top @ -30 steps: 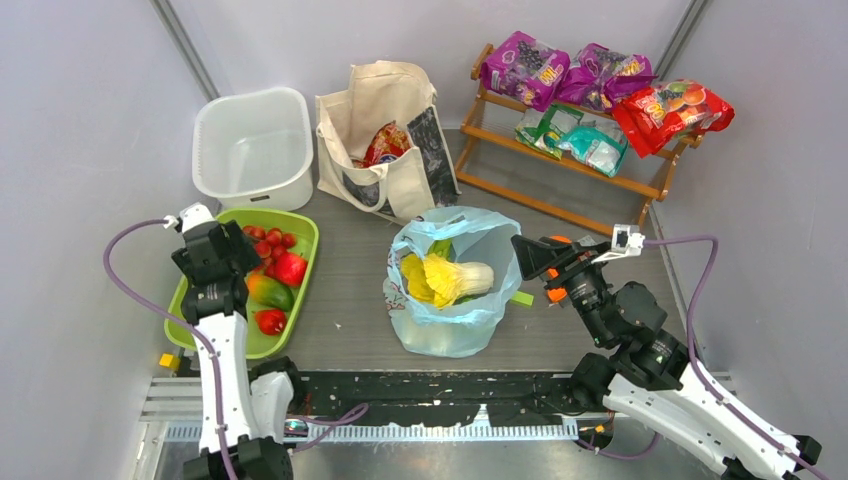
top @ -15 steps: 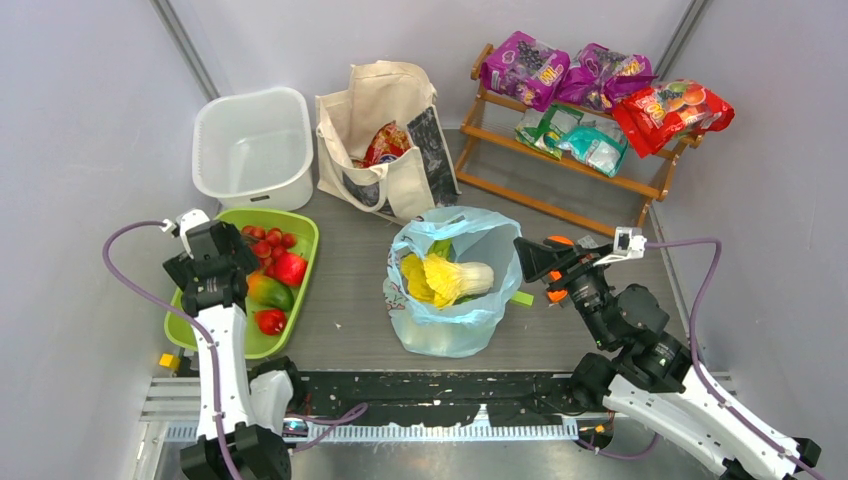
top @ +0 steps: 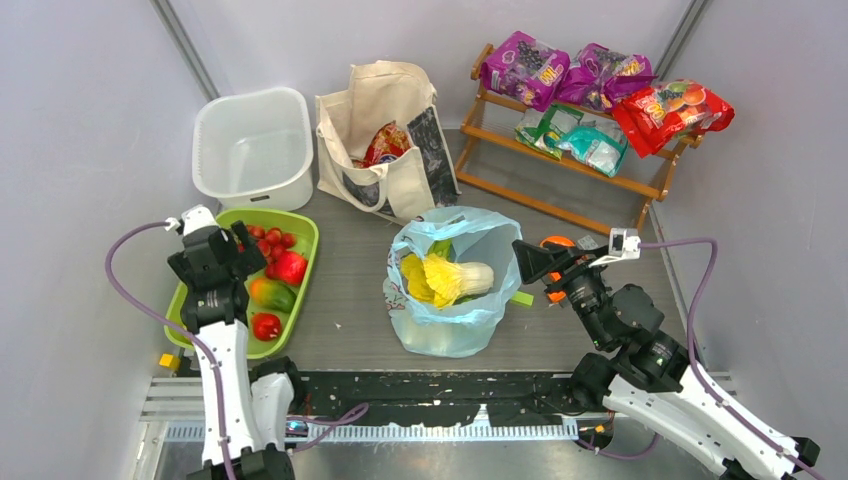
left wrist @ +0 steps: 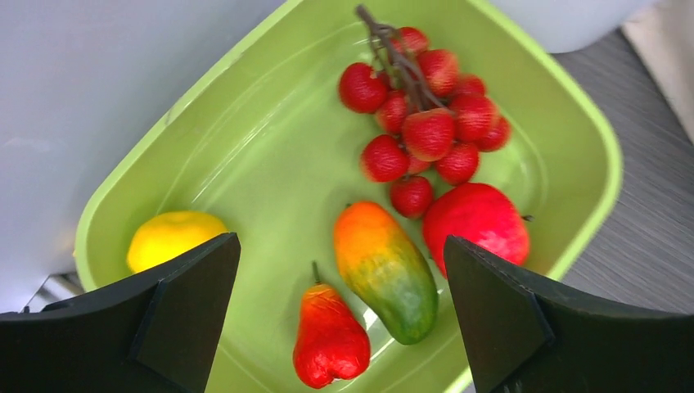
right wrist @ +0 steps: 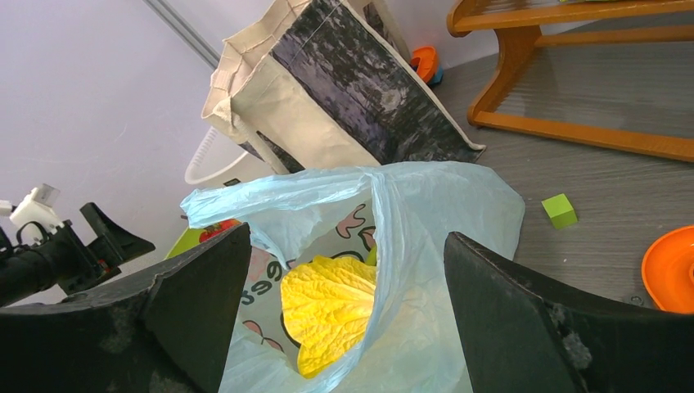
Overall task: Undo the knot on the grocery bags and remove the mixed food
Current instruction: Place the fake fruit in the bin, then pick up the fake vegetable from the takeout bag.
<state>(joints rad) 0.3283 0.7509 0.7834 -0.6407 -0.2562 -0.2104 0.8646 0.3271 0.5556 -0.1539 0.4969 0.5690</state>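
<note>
The light-blue plastic bag (top: 445, 325) stands mid-table with its mouth open and a yellow leafy vegetable (right wrist: 331, 307) inside; the knot is out of view. My right gripper (right wrist: 347, 237) hangs open just right of the bag's rim (top: 530, 268), holding nothing. The cream canvas tote (top: 385, 110) behind it holds a red snack packet (top: 386, 145). My left gripper (left wrist: 340, 246) is open and empty above the green tray (top: 303, 228). In the tray lie red berries (left wrist: 425, 123), a red apple (left wrist: 476, 229), a mango-like fruit (left wrist: 385, 270), a red pear-shaped fruit (left wrist: 329, 340) and a yellow fruit (left wrist: 168, 237).
A white plastic tub (top: 255, 145) stands at the back left. A wooden rack (top: 560, 165) at the back right carries purple packets (top: 525, 68), teal packets (top: 590, 145) and a red packet (top: 670, 110). A small green cube (right wrist: 560, 210) and an orange disc (right wrist: 671, 270) lie right of the bag.
My left gripper has opened wider above the tray and shifted a little. The right arm has barely moved.
</note>
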